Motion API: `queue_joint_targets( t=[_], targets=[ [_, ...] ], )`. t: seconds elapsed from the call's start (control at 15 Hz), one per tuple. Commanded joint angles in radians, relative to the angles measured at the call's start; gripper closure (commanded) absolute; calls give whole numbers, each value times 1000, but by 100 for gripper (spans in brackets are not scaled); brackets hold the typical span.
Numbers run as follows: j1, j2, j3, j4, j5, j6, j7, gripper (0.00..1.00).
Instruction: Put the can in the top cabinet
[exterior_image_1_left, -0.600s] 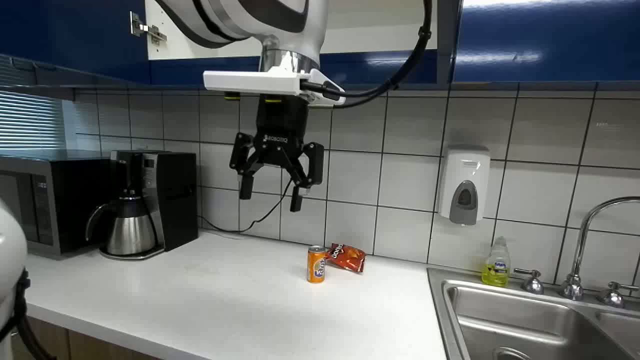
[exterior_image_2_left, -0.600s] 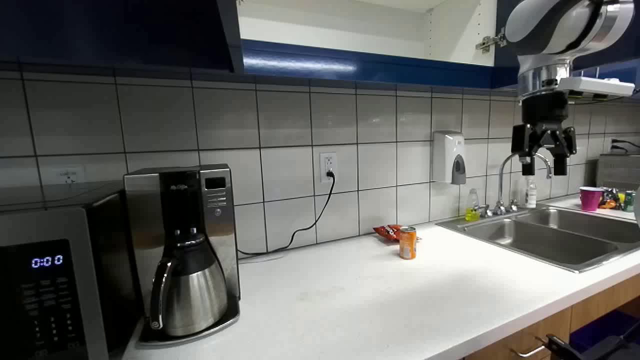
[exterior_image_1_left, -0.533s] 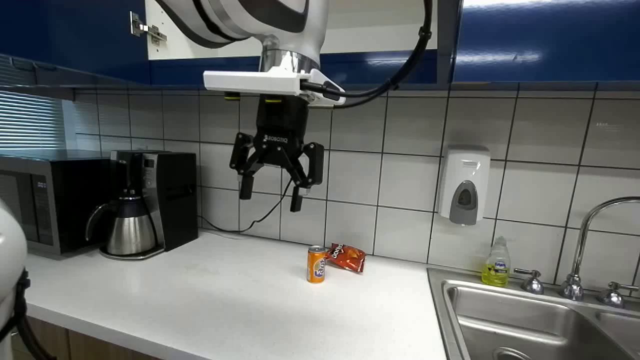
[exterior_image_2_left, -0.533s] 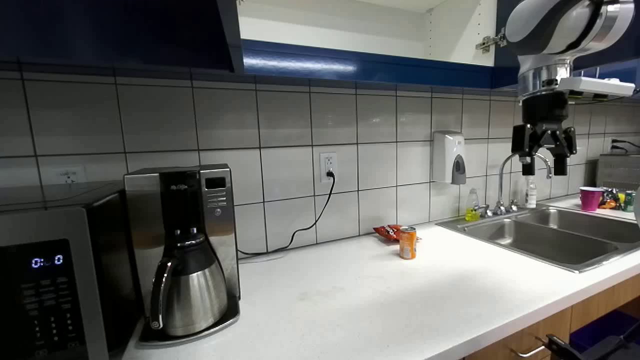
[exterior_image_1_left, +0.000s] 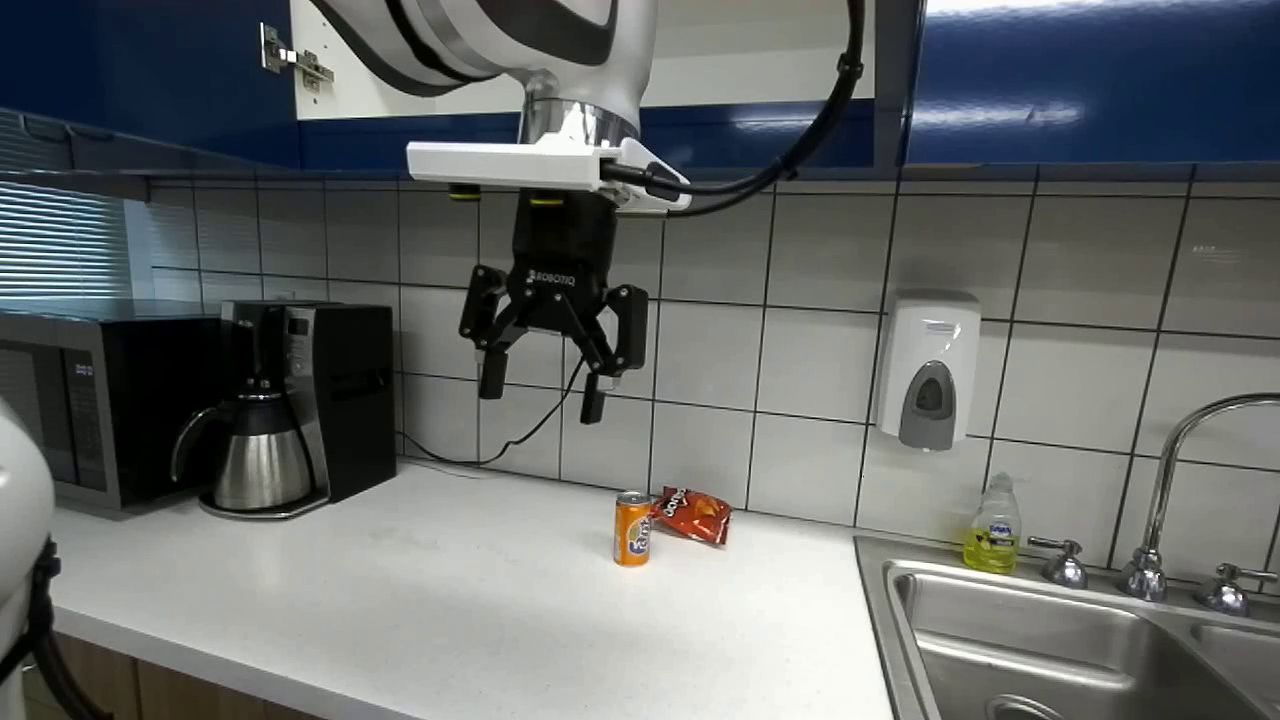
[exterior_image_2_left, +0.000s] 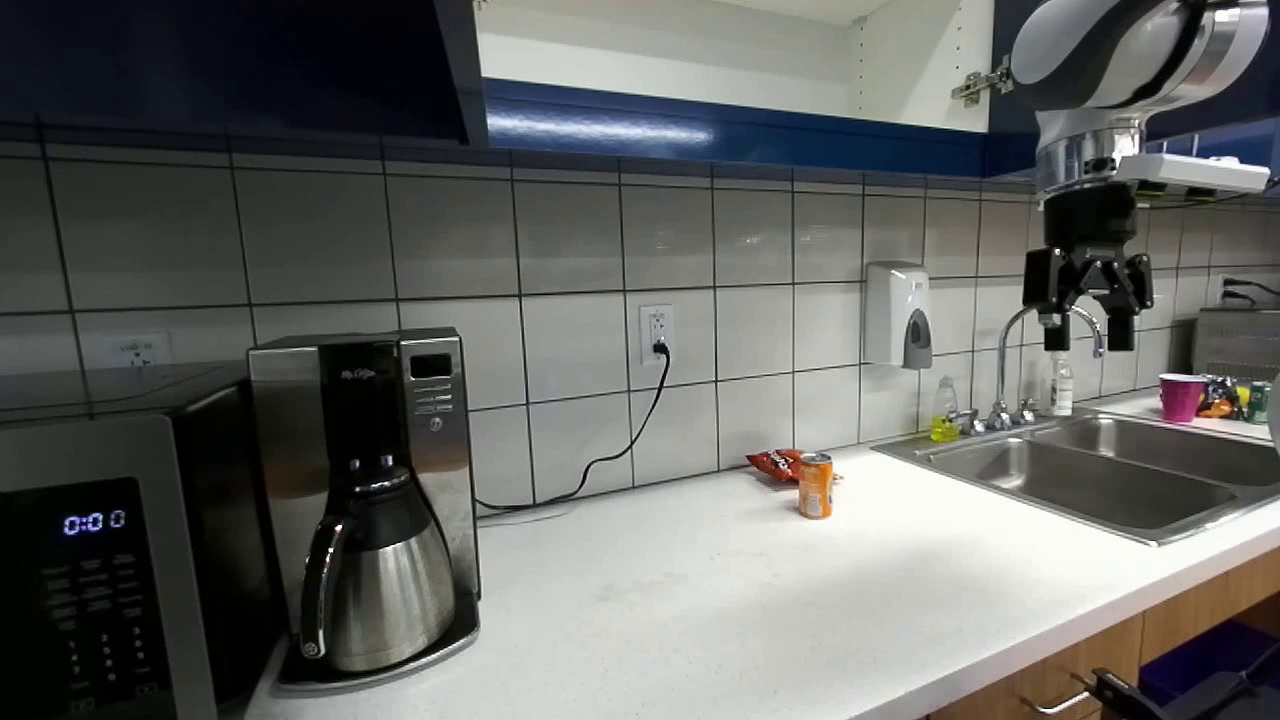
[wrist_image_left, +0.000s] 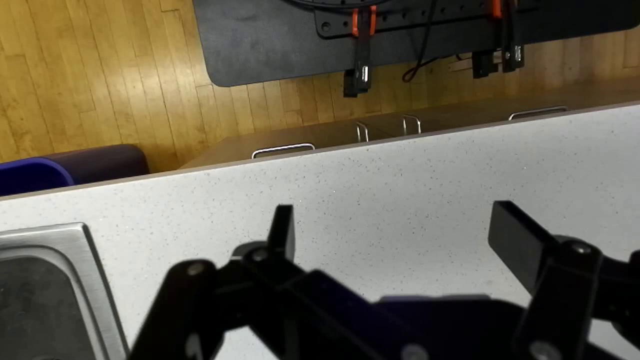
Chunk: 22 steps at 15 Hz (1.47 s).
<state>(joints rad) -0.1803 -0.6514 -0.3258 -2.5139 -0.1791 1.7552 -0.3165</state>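
Note:
An orange Fanta can stands upright on the white counter in both exterior views (exterior_image_1_left: 632, 530) (exterior_image_2_left: 815, 487). My gripper hangs well above the counter, pointing down, in both exterior views (exterior_image_1_left: 541, 388) (exterior_image_2_left: 1088, 335). Its fingers are spread wide with nothing between them. In the wrist view the open jaws (wrist_image_left: 392, 227) frame only the speckled counter, and the can is out of view there. The top cabinet stands open above the backsplash, showing its white interior in both exterior views (exterior_image_1_left: 760, 75) (exterior_image_2_left: 680, 45); the arm partly hides it in one of them.
A red chip bag (exterior_image_1_left: 695, 516) lies right behind the can. A coffee maker (exterior_image_2_left: 365, 500) and a microwave (exterior_image_2_left: 95, 560) stand at one end of the counter (exterior_image_2_left: 640, 620). A steel sink (exterior_image_1_left: 1030, 620) lies at the other, with a soap bottle (exterior_image_1_left: 993, 530) and faucet behind it.

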Motion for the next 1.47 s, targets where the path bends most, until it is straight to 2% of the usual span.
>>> queue_joint_targets(
  t=[0.0, 0.4, 0.6, 0.8, 1.07, 1.4],
  targets=[
    [-9, 2, 8, 1, 5, -1, -4, 0],
    [-9, 2, 8, 1, 5, -1, -4, 0],
    [-5, 66, -4, 11, 3, 44, -3, 0],
    [2, 165, -18, 16, 12, 156, -9, 0],
    [15, 365, -19, 25, 45, 352, -26, 0],
    [40, 630, 24, 74, 120, 568, -40, 0]
  ],
)
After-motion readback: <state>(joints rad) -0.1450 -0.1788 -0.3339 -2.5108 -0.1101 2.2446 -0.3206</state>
